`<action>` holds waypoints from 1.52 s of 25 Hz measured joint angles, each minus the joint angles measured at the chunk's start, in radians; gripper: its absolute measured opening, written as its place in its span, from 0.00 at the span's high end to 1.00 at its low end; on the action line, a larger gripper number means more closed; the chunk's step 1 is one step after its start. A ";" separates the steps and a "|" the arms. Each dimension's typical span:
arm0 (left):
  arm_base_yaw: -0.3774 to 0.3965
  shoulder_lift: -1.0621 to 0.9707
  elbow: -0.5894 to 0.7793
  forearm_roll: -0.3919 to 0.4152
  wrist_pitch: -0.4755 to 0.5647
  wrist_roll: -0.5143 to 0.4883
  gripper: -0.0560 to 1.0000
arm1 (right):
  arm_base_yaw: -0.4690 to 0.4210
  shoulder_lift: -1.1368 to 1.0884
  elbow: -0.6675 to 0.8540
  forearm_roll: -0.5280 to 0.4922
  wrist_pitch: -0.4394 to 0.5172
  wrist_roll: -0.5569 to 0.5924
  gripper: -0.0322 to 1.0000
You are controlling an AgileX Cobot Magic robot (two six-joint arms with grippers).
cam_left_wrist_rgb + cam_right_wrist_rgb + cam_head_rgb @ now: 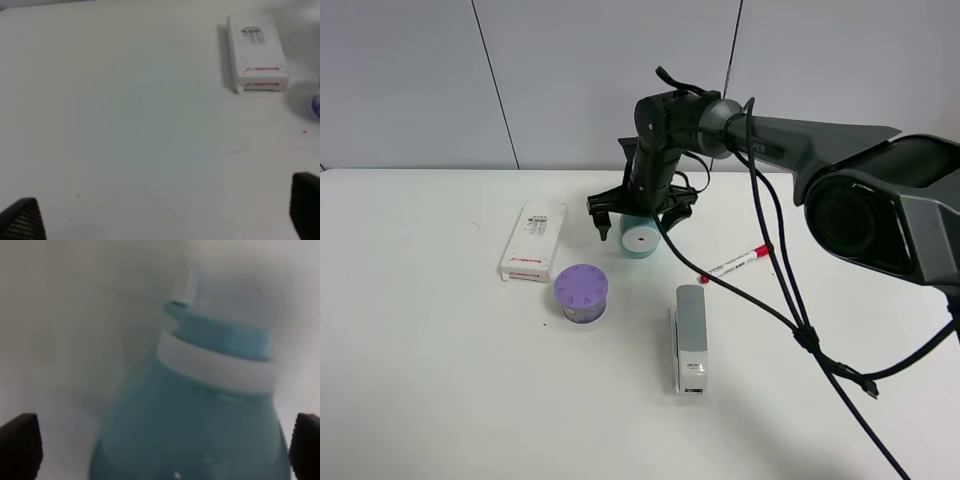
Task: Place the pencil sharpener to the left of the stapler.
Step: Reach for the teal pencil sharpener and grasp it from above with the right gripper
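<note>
The teal pencil sharpener [640,238] lies on its side on the white table, its white round face with the centre hole turned toward the front. My right gripper [638,222] hangs over it, open, one finger on each side of it and neither pad visibly touching. In the right wrist view the sharpener [200,430] fills the picture between the two dark fingertips [20,445]. The grey and white stapler [691,338] lies nearer the front, to the right of the sharpener. My left gripper [162,220] is open over bare table.
A flat white box [532,242] lies left of the sharpener and shows in the left wrist view too [255,52]. A purple lidded tub [582,292] stands between box and stapler. A red and white marker [735,263] lies right of the sharpener. Black cables hang from the right arm.
</note>
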State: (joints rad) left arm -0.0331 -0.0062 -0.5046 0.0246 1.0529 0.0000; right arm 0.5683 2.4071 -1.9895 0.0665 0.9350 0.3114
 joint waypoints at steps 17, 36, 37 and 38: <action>0.000 0.000 0.000 0.000 0.000 0.000 0.00 | -0.014 0.005 0.000 0.015 -0.018 0.035 0.01; 0.000 0.000 0.000 0.000 0.000 0.000 0.00 | -0.015 0.039 0.000 0.034 -0.023 0.038 0.11; 0.000 0.000 0.000 0.000 0.000 0.000 0.00 | -0.015 0.039 0.000 0.035 -0.023 0.038 0.14; 0.000 0.000 0.000 0.000 0.000 0.000 0.00 | -0.015 0.039 0.000 0.035 -0.023 0.038 0.18</action>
State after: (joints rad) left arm -0.0331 -0.0062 -0.5046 0.0246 1.0529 0.0000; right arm 0.5535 2.4464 -1.9895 0.1011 0.9119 0.3489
